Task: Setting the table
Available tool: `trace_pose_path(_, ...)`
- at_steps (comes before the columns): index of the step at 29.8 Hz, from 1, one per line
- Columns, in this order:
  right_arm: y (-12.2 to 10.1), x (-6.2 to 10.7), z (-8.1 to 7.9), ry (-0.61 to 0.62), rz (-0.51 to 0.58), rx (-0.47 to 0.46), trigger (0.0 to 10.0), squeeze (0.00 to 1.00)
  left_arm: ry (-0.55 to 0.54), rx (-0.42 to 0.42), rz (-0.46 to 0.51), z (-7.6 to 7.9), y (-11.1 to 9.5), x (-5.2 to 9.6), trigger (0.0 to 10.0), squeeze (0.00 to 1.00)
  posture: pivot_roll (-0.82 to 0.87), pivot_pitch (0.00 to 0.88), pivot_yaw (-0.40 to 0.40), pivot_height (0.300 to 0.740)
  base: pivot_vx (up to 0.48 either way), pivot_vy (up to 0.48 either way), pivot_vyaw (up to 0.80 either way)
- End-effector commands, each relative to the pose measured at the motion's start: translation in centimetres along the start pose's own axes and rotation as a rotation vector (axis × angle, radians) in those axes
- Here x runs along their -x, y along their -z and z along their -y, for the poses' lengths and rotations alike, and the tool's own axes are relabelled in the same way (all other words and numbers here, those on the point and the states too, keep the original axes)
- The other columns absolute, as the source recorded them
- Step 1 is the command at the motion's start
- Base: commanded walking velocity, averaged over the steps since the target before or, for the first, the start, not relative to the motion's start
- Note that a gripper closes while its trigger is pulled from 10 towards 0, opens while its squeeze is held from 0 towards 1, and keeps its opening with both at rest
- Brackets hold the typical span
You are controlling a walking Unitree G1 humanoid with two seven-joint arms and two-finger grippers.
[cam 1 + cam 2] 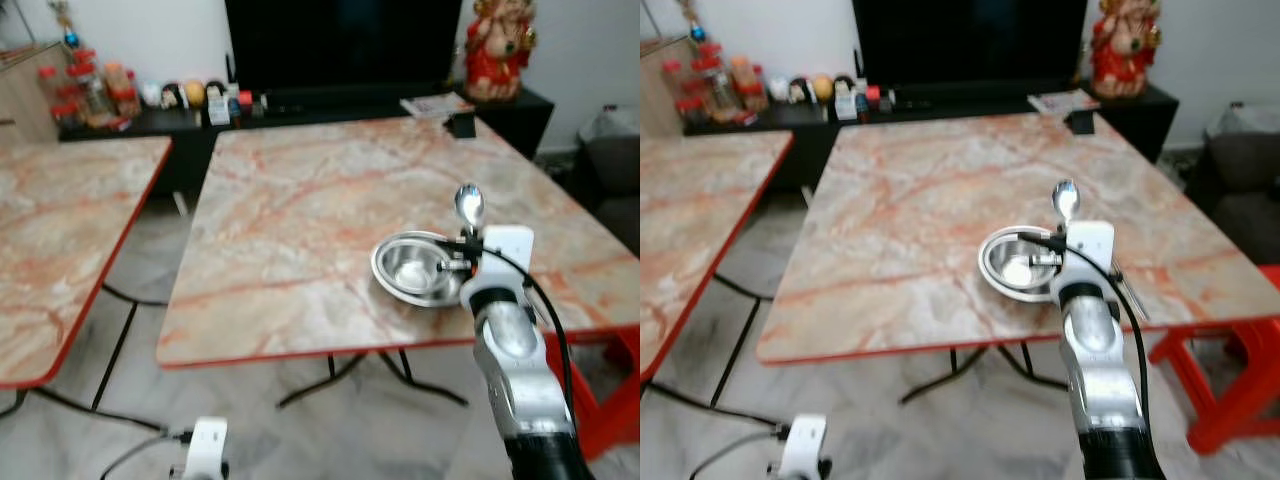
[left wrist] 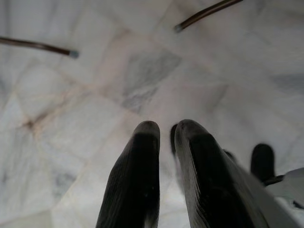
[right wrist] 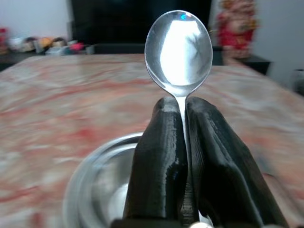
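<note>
From the left eye view, the right gripper [image 1: 468, 232] is holding a spoon [image 1: 469, 205] upright, bowl end up, over the near right part of the marble table [image 1: 300, 220]. Just beside it, toward the robot's left, a steel bowl [image 1: 412, 266] is sitting on the tabletop close to the near edge. The left gripper [image 1: 205, 450] is hanging low over the floor, idle.

The right eye view is showing the same layout: the spoon is rising just behind the bowl's far right rim, and a metal utensil is lying to the right of the bowl. Beside that utensil looks like the sensible spot for the spoon, so the arm should probably be shifting right before lowering, to keep the handle from knocking the rim.

In the left wrist view, the left gripper's two black fingers [image 2: 137, 180] are pointing down at the pale floor tiles, drawn close with only a thin gap between them.

In the right wrist view, the right gripper's fingers [image 3: 161, 161] are pressing together on the spoon's thin neck, just under its bowl, with the steel bowl lying below and behind them. The grip is narrow and the handle is hidden, so the spoon may be pivoting easily; tilting the wrist slowly until the spoon is lying flat, then releasing only near the tabletop, should be keeping it from bouncing or sliding.
</note>
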State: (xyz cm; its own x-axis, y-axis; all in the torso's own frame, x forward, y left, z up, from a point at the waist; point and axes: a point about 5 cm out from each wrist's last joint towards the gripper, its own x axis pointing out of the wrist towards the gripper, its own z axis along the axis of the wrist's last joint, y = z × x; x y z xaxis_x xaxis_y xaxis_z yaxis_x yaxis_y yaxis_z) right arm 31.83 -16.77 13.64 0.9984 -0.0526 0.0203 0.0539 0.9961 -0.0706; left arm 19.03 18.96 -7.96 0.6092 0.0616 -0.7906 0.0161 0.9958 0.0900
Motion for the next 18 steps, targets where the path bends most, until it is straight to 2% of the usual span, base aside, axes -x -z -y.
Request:
trace_pose_path(1, -0.54, -0.04, 0.16, 0.004, 0.028, 0.008, 10.0, 0.0, 0.002, -0.023, -0.013, 0.19, 0.34, 0.05, 10.0, 0.0, -0.05, 0.0, 0.003, 0.728, 0.0, -0.461, 0.0)
trace_pose_path(13, -0.69, -0.06, 0.34, 0.011, 0.033, 0.032, 10.0, 0.0, -0.001, -0.02, -0.019, 0.16, 0.5, 0.08, 10.0, 0.0, -0.05, 0.0, 0.003, 0.728, 0.0, -0.465, 0.0)
trace_pose_path(15, -0.69, -0.08, 0.33, 0.012, 0.033, 0.028, 10.0, 0.0, -0.002, -0.02, -0.019, 0.14, 0.51, 0.08, 10.0, 0.0, -0.05, 0.0, 0.003, 0.728, 0.0, -0.461, 0.56)
trace_pose_path(18, -0.69, -0.11, 0.34, 0.014, 0.03, 0.017, 10.0, 0.0, -0.004, -0.017, -0.019, 0.07, 0.51, 0.08, 10.0, 0.0, -0.05, 0.0, 0.002, 0.728, 0.0, -0.454, 0.0)
